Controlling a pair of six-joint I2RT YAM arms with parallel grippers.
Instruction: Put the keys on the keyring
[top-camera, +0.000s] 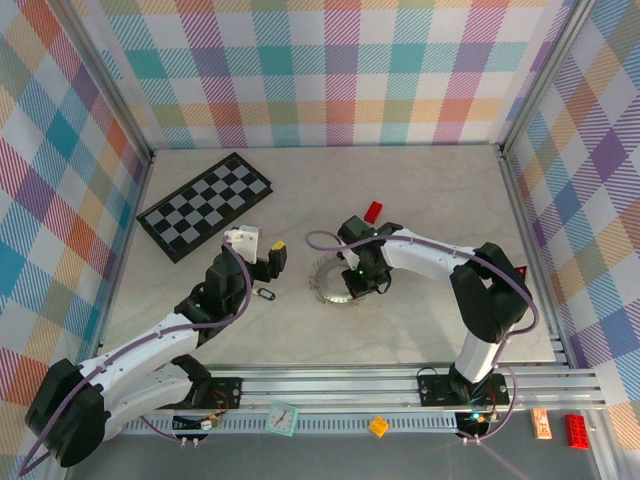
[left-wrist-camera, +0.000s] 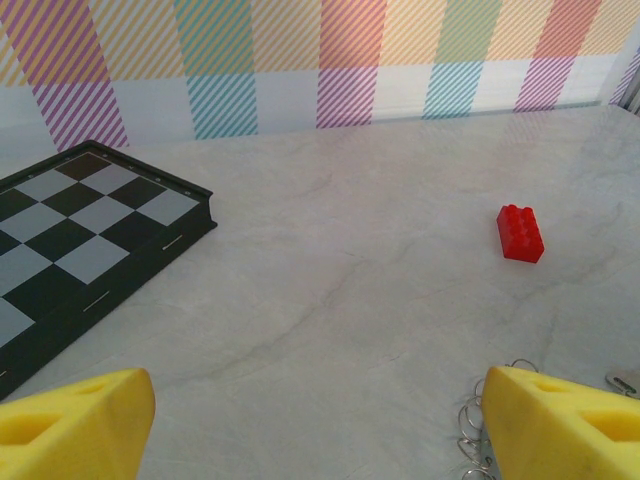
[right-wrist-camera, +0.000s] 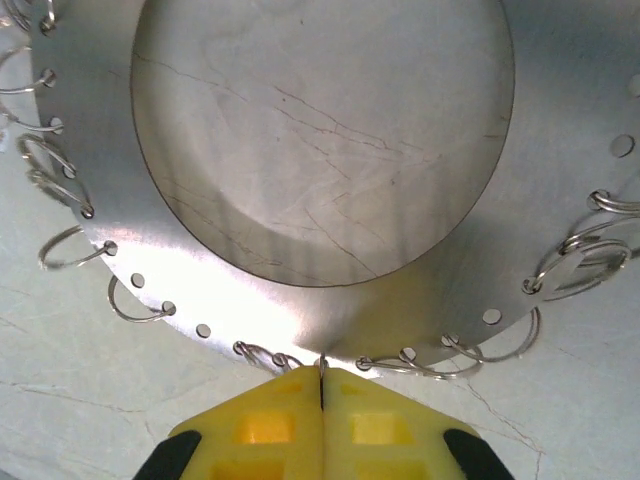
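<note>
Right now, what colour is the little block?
The block is red; the left wrist view shows it best.

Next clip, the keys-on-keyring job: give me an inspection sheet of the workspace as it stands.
Surface: pale marbled table, no marks seen.
Job's things: keyring, a flat metal ring edged with small wire loops, lies mid-table; one dark-headed key lies to its left, apart from it; second key not made out.
Clutter: chequerboard at the far left; red block beyond the keyring; small blocks on the front rail.
Grippers: left gripper open and empty; right gripper shut on the keyring's near rim.
Cables: purple-grey cables run along both arms; no snag seen.
Surroundings: plaid walls on three sides.
</note>
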